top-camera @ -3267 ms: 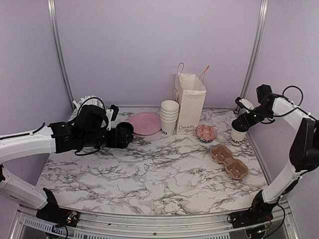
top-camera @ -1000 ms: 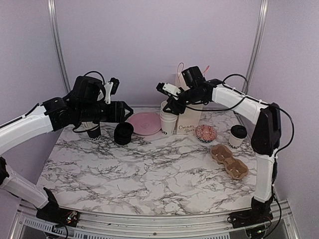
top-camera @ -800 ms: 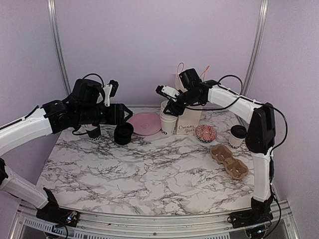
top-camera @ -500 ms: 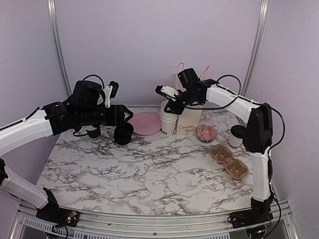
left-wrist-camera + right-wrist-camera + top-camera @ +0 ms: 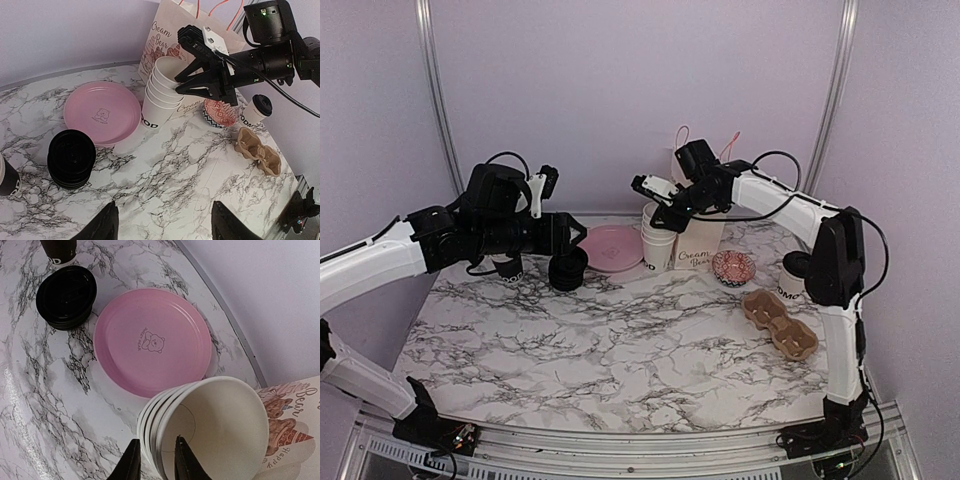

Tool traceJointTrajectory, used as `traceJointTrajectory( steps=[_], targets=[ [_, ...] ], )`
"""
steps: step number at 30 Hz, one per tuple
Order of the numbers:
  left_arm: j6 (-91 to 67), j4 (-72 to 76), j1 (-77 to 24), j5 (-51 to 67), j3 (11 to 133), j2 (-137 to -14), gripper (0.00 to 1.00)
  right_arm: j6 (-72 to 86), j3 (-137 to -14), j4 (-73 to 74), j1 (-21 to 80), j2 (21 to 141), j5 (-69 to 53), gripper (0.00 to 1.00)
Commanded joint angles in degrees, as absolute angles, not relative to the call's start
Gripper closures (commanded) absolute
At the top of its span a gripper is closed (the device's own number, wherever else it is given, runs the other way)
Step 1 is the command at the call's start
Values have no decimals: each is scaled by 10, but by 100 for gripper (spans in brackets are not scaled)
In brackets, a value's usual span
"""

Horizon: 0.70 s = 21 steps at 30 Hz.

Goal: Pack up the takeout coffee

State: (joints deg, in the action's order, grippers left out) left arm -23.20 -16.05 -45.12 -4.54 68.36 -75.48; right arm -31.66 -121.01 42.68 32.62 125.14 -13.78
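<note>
One takeout coffee [image 5: 796, 273], a white cup with a black dome lid, stands at the right edge; it also shows in the left wrist view [image 5: 255, 108]. A brown cardboard cup carrier [image 5: 780, 323] lies in front of it. A paper bag [image 5: 703, 205] stands at the back. My right gripper [image 5: 655, 205] is over the stack of lidless white cups [image 5: 210, 430]. Its fingers [image 5: 131, 460] straddle the stack's rim, one outside and one inside the top cup, jaws narrowly apart. My left gripper [image 5: 163, 222] is open and empty, held above the table's left side.
A pink plate [image 5: 610, 247] lies left of the cup stack. A stack of black lids [image 5: 568, 268] and a dark cup [image 5: 507, 265] stand at the back left. A small patterned bowl [image 5: 733, 266] sits beside the bag.
My right arm swung from the lidded cup at the right over to the stack of lidless cups and settled at its rim. My left arm rose off the lids.
</note>
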Motion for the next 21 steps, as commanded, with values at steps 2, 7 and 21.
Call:
traceJointTrajectory(
  steps=[2, 7, 21],
  targets=[
    [-232, -145, -454, -42, 681, -745, 36, -311, -1236, 437, 328, 1261, -135, 83],
    [-231, -145, -454, -44, 679, -744, 36, -312, -1243, 437, 329, 1251, -139, 94],
    [-227, -144, -453, -42, 678, -754, 35, -318, -1312, 487, 340, 1234, -150, 100]
  ],
)
